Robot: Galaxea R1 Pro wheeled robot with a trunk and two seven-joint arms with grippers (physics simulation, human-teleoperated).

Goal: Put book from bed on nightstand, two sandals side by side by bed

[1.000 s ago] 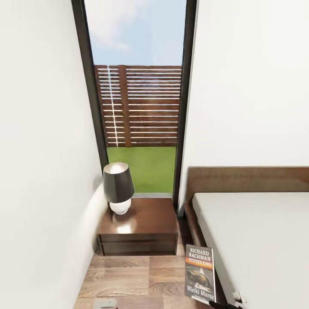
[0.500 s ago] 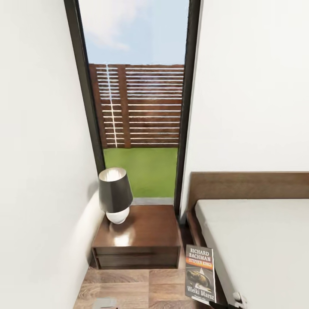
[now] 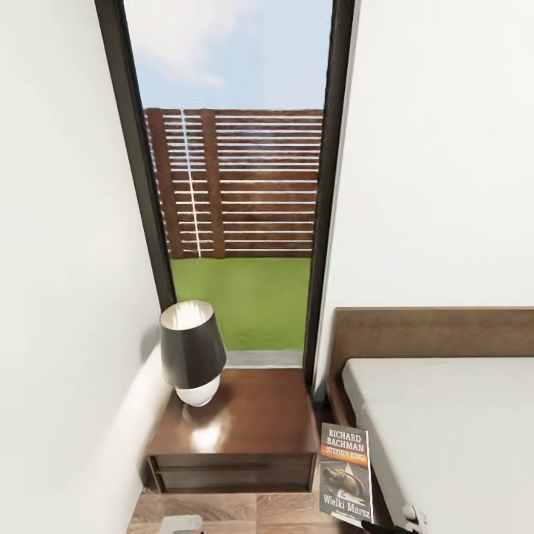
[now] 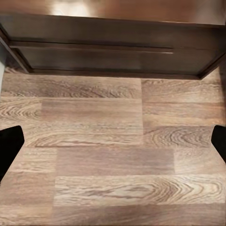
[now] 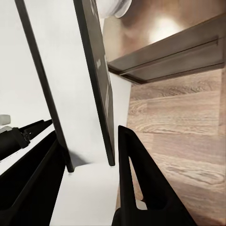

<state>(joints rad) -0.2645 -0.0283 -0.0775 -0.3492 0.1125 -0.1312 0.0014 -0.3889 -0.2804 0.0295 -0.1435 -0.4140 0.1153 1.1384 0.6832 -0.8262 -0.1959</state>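
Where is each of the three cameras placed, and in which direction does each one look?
Head view: high on the robot, facing the window, nightstand, lamp and bed; the book stands upright at the lower edge.
Left wrist view: on the left arm, looking down at the wood floor and the nightstand front; dark fingertips at both edges, apart.
Right wrist view: on the right arm, looking along the right gripper closed on the book.
Shared: nightstand in all three; book in the head and right wrist views.

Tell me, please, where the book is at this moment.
In the head view the book is held upright low and right of centre, above the floor between the nightstand and the bed, gripped by the right end effector.
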